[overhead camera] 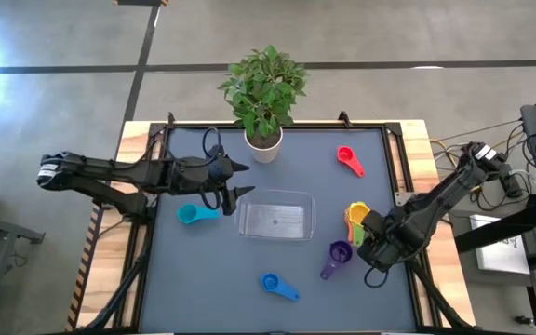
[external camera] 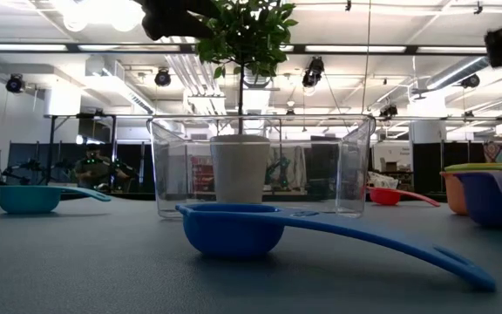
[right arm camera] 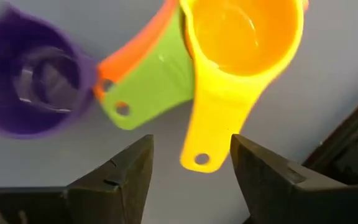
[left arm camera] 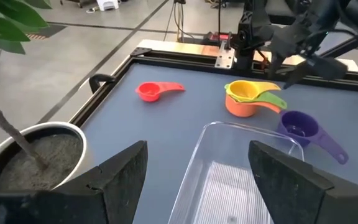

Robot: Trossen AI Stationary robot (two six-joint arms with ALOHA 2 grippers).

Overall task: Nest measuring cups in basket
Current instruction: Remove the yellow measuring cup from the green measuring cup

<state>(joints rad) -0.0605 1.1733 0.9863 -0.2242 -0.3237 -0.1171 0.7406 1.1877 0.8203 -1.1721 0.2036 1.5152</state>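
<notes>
Clear shallow rectangular plastic basket [overhead camera: 276,220] sits mid-table, upright, nothing in it. Small teal plastic scoop [overhead camera: 190,215] lies just left of the basket. Red scoop [overhead camera: 346,157] lies toward the far right. Yellow scoop [right arm camera: 244,37] is nested in a green scoop [right arm camera: 157,87], over an orange scoop [right arm camera: 135,46], right of the basket. Purple scoop [overhead camera: 340,252] lies just beside that stack. Blue scoop [overhead camera: 271,282] lies near the front edge.

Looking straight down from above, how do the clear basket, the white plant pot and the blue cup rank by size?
1. clear basket, clearly the largest.
2. white plant pot, though leaves hide part of it.
3. blue cup; its bowl looks smallest, though with the handle it comes close to the pot.
</notes>
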